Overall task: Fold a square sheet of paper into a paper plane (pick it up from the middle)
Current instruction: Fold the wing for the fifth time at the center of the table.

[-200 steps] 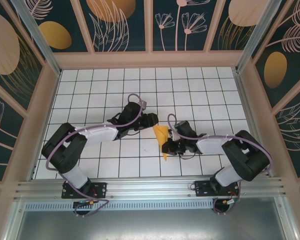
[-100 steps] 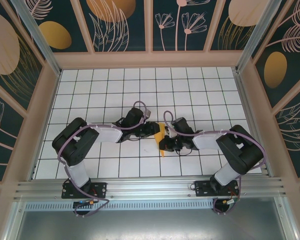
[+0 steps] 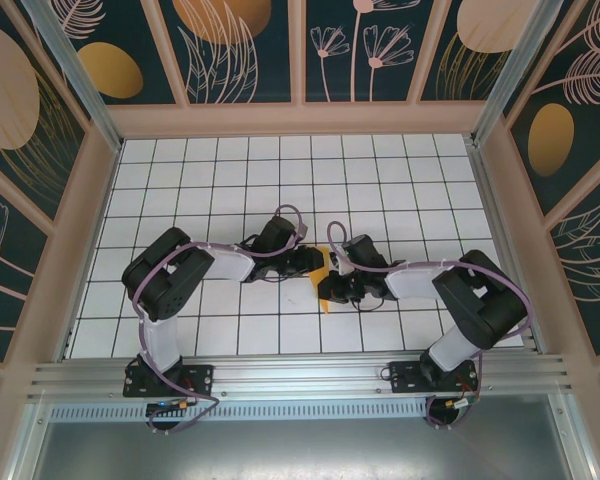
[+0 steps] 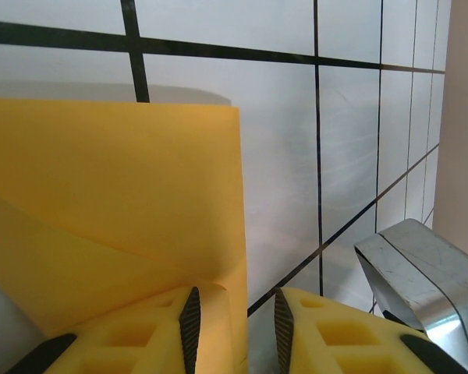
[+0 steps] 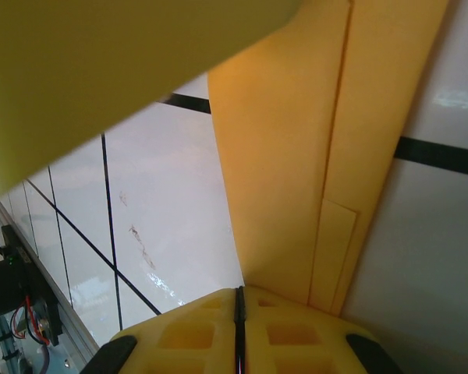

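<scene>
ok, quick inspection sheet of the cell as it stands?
Surface: white gridded table, with faint scuff marks in the right wrist view.
Job's things: orange-yellow paper, partly folded, at centre between the two grippers.
Clutter: nothing seen.
Grippers: left gripper open, with the paper edge in the gap; right gripper shut on the paper.
Cables: purple cables loop along both arms.
Surroundings: floral wall panels; metal rail at the near edge.

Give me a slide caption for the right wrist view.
Right gripper shut on the folded orange-yellow paper, white grid table behind.
</scene>
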Controlling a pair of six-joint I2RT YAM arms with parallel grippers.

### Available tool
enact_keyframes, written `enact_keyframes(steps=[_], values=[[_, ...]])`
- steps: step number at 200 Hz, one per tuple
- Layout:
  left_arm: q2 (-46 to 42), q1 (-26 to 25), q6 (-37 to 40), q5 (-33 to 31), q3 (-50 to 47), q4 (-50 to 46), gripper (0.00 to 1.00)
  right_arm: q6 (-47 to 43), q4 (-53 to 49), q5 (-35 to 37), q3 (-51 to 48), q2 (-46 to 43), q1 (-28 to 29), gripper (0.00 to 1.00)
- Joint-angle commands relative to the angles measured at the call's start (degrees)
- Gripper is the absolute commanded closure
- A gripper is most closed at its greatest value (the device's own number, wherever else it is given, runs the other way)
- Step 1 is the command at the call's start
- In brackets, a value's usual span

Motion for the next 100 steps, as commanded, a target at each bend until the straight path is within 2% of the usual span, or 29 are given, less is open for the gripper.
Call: enact_keyframes(steps=[1,37,100], values=[[2.3,-0.2,0.8,-4.0,-2.1,-2.3,0.67,1.1,-3.2,2.7,1.2,-3.5,-0.2,0.88],[2.5,-0.2,0.6,-4.8,-3.2,-1.6,0.68,2.8,-3.8,1.9,0.7,-7.9,0.3,0.86],[2.6,-0.2,1.1,-4.7,-2.4,-2.2,0.69,6.1,0.6,0.4,-6.0,-4.2,1.1,0.86]])
